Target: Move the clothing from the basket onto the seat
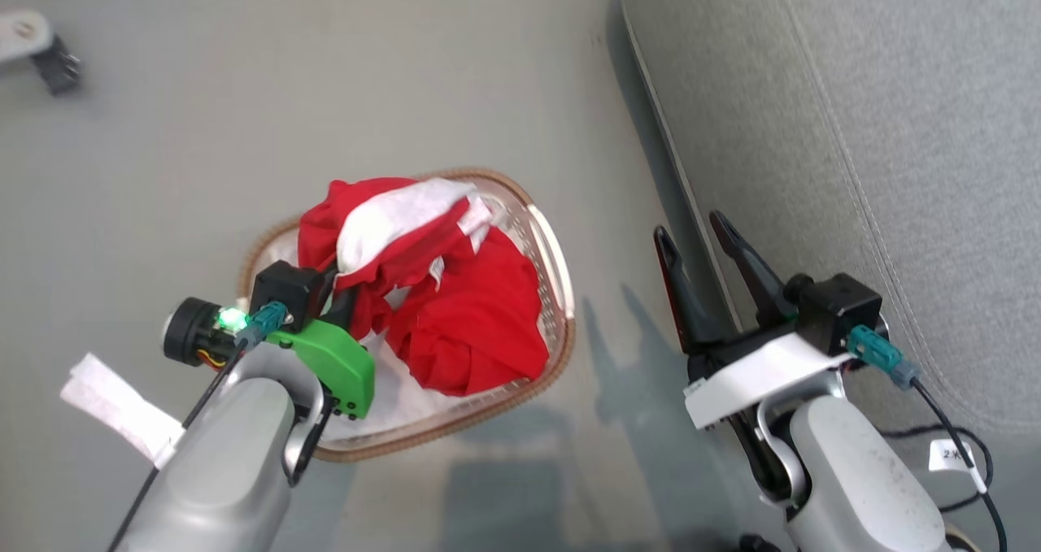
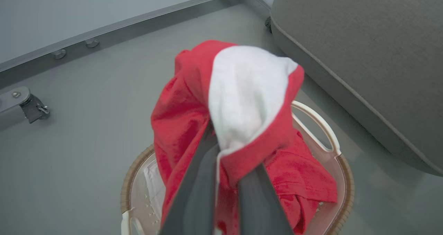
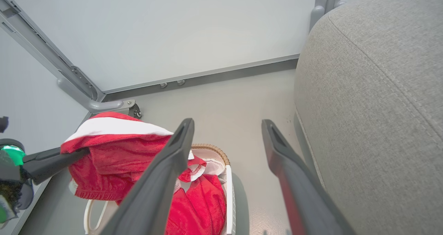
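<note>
**Left tool** [image 2: 226, 152]: closed. Its two dark fingers pinch a fold of the red-and-white garment [image 2: 242, 89]. The cloth is bunched over and past the fingertips, with the white panel uppermost. The gripped part stands raised above the basket [image 1: 553, 292], and the red lower folds hang down from the tool into it.

**Plain red garment** [image 1: 480, 316]: lies inside the basket, below the left tool's fingers and off to their right. It is heaped against the basket wall nearest the right tool and touches the hanging folds of the gripped garment.

**Basket**: stands on the floor [image 1: 325, 89], directly beneath the left tool. Its brown woven rim and two white handles are visible. A white garment [image 1: 398, 397] shows on the basket bottom, close under the left wrist.

**Right tool** [image 1: 691, 228]: open, fingers spread wide, with nothing between them. It is held over the strip of floor with the basket on its left.

**Seat** [image 1: 895, 129]: just beside the right tool on its right, its rounded edge and stitched seam running alongside the fingers. No clothing lies on the visible part.
</note>
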Robot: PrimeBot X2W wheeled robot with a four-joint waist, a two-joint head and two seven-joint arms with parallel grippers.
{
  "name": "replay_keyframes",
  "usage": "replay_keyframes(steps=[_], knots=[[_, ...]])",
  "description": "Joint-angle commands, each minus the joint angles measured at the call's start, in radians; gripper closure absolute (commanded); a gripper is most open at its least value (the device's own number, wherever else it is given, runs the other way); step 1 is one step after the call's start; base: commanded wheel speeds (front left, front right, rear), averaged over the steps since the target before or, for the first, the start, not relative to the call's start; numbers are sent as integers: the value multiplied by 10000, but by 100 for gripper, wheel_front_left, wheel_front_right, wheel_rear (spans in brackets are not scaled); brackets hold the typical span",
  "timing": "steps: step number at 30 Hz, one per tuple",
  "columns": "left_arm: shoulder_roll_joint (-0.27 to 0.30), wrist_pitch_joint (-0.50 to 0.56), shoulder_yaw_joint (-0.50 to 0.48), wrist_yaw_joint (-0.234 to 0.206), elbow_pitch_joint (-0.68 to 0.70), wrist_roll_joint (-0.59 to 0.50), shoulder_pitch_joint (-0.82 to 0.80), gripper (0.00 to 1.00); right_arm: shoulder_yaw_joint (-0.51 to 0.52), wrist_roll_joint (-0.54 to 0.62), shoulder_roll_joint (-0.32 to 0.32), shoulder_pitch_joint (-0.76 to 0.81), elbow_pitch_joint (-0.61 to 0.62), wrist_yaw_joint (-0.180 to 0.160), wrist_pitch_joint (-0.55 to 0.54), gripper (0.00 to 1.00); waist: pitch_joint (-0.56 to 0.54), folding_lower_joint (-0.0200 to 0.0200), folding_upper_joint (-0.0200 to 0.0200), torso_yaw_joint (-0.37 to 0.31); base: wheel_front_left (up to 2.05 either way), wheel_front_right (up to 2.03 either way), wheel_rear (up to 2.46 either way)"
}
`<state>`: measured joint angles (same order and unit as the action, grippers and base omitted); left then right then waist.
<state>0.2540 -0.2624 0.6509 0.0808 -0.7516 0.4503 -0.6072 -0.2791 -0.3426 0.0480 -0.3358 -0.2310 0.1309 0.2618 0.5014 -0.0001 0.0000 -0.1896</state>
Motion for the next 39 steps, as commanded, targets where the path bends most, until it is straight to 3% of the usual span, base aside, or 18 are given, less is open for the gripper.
replay_keyframes(steps=[1, 17, 29, 39], knots=[[-120, -37, -323, 82, 359, -68, 395, 100, 42, 20, 51, 262, -122, -1, 48, 0, -1265, 1, 0, 872, 0, 0, 0], [-1000, -36, -2627, 476, 3875, -913, 2549, 100, 31, -20, 51, 1713, -930, -1, 48, 0, -3768, 1, 0, 1400, 0, 0, 0], [-1519, -37, -2766, 517, 5683, -856, 2875, 100, 39, 139, 49, 2560, -1171, -1, 48, 0, -4751, 1, 0, 1523, 0, 0, 0], [-1619, -37, -2724, 519, 5991, -788, 2953, 100, -188, 219, 48, 2466, -1095, -1, 48, 0, -4822, 1, 0, 1489, 0, 0, 0]])
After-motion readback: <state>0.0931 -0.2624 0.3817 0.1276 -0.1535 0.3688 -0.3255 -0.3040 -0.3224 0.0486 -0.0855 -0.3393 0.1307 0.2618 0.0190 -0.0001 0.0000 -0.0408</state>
